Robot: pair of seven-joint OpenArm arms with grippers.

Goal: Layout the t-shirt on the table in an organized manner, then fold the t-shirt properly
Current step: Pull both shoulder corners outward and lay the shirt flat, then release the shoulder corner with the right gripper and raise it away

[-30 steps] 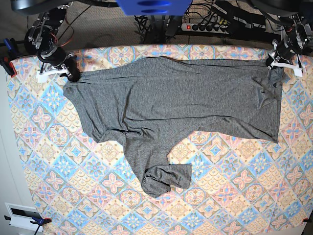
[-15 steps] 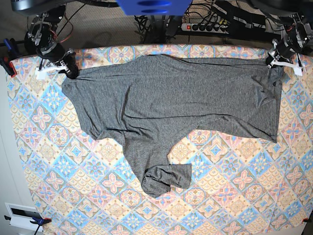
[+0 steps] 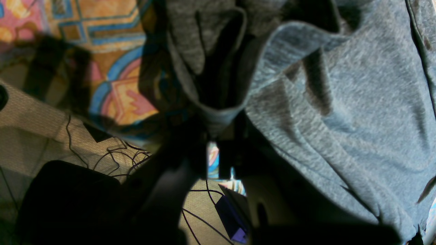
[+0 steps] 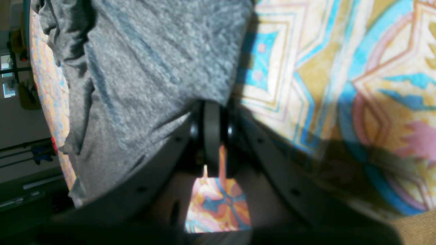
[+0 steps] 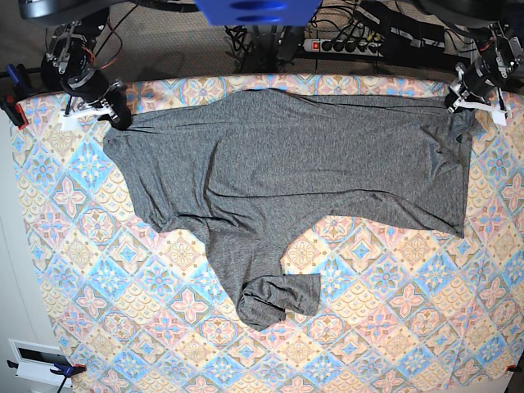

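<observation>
Clearly the laying-out step is in hand, not the folding. The shirt (image 5: 295, 172) lies spread across the far half of the table (image 5: 393, 327), its long edge stretched along the far side between the two arms. The right pincer (image 5: 115, 117) is clenched on the shirt's corner at the base view's left; its wrist view shows the grey knit pinched in the closed jaws just over the patterned cloth. The left pincer (image 5: 461, 105) is clenched on the opposite corner at the base view's right, and its wrist view shows a bunched fold of fabric running into the jaws, near the table's far edge.

The body of the shirt looks fairly flat, with some ripples near the left pincer's end. One sleeve (image 5: 266, 282) hangs toward the near side and ends in a crumpled, doubled-over cuff. The other sleeve I cannot make out; it may be tucked under or along the far edge.

By my judgement the layout is partly done. The next move calls for easing the stretched edge down so it rests flat, letting go of both corners, then straightening the crumpled sleeve before any fold. Pulling harder risks dragging the shirt off the far edge.
</observation>
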